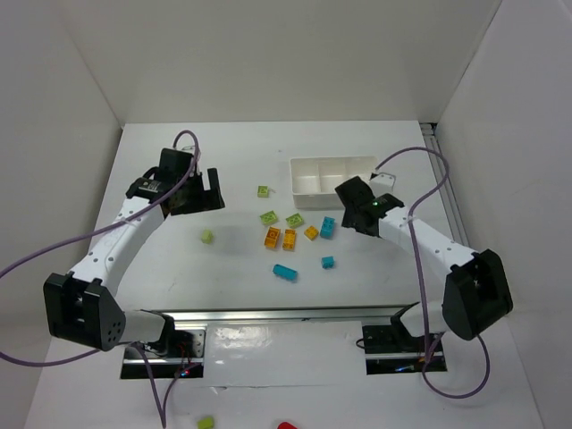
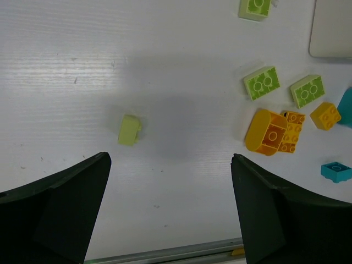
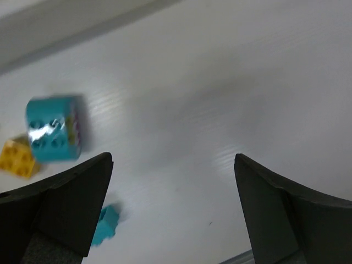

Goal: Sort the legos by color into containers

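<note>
The left hand (image 1: 207, 189) hangs spread above the bench (image 1: 223, 281), near 1 lone lime lego (image 1: 206, 236). The other legos (image 1: 289, 239), orange, lime and cyan, lie scattered mid-bench just on the near side of the white tray (image 1: 313, 200), and the right hand (image 1: 350, 202) hovers spread beside a cyan brick (image 1: 328, 227)

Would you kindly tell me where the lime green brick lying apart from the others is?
In the top view, the lone lime green brick lies left of the two orange bricks, close by the open left gripper.
</note>
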You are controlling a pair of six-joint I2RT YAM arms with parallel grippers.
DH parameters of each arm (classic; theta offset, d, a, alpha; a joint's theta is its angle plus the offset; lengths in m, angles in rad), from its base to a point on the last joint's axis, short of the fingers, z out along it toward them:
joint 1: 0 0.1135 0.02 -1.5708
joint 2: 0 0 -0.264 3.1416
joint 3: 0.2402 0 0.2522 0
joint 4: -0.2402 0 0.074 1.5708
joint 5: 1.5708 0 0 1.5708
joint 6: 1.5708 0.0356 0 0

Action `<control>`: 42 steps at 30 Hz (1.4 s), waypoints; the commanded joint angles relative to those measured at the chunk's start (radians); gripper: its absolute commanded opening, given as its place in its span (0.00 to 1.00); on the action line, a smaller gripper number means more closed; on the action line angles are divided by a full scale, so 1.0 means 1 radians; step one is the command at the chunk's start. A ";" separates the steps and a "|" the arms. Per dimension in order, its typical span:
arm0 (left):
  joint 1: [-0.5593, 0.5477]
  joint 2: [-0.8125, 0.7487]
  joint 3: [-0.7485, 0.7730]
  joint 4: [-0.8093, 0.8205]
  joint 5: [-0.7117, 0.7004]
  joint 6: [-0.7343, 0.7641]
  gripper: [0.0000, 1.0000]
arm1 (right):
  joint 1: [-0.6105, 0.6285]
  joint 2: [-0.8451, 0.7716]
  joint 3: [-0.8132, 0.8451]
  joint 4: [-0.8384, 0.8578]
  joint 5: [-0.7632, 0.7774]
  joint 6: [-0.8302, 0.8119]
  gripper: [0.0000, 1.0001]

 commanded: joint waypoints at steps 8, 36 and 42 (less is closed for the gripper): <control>-0.008 0.002 0.022 -0.022 -0.012 0.027 1.00 | 0.249 -0.116 -0.208 0.283 -0.435 -0.128 1.00; -0.027 0.072 0.042 -0.011 -0.003 0.027 1.00 | 0.288 0.016 -0.029 0.202 -0.314 -0.222 0.43; -0.027 0.082 0.074 -0.011 -0.022 0.027 1.00 | 0.098 0.046 0.217 0.141 -0.287 -0.279 0.43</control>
